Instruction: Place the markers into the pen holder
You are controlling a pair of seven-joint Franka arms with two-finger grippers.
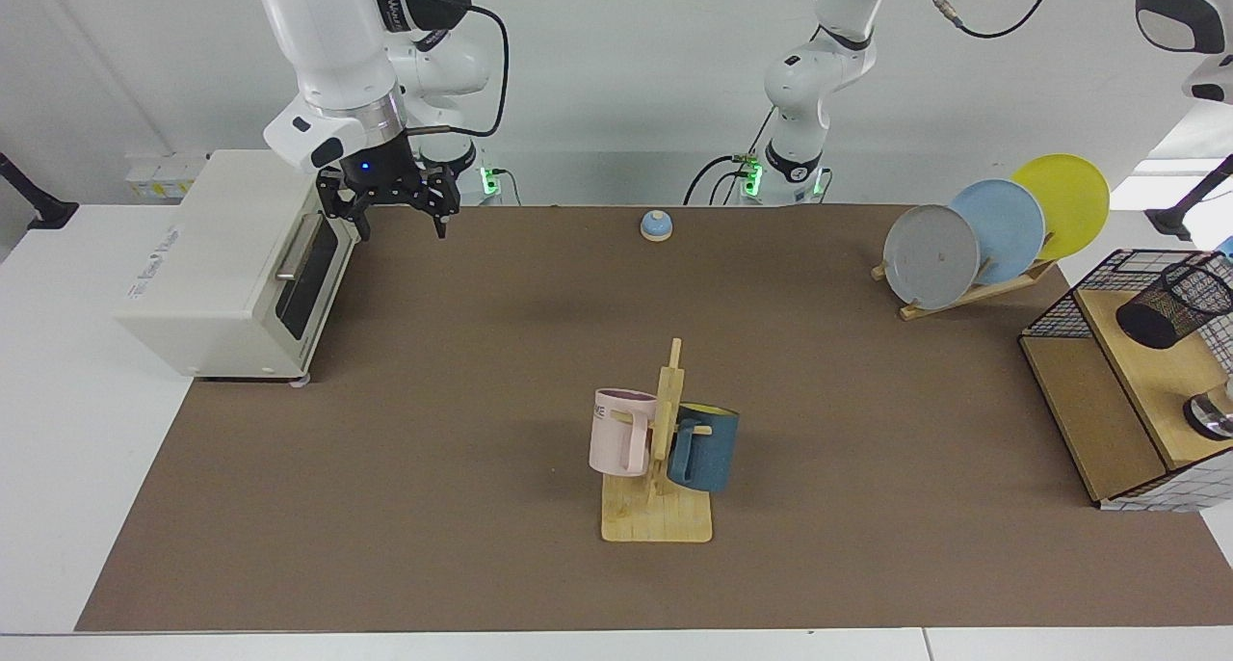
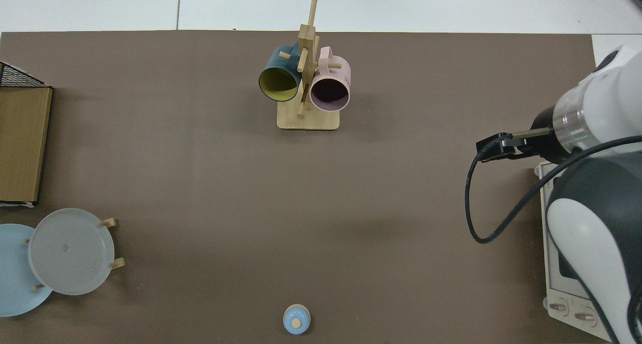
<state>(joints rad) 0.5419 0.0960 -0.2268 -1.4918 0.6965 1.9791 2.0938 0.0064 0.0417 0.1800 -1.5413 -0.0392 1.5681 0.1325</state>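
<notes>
On the wooden shelf, the black mesh pen holder (image 1: 1177, 304) leans tilted. Beside the toaster oven (image 1: 226, 261), my right hand (image 1: 397, 213) hangs, fingers apart.

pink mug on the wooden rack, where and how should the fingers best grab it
Probably the pink ceramic mug is best gripped across its rim wall, coming from above on the side away from the wooden mug rack: it hangs by its handle on a peg, mouth tilted upward, handle against the post.
</notes>
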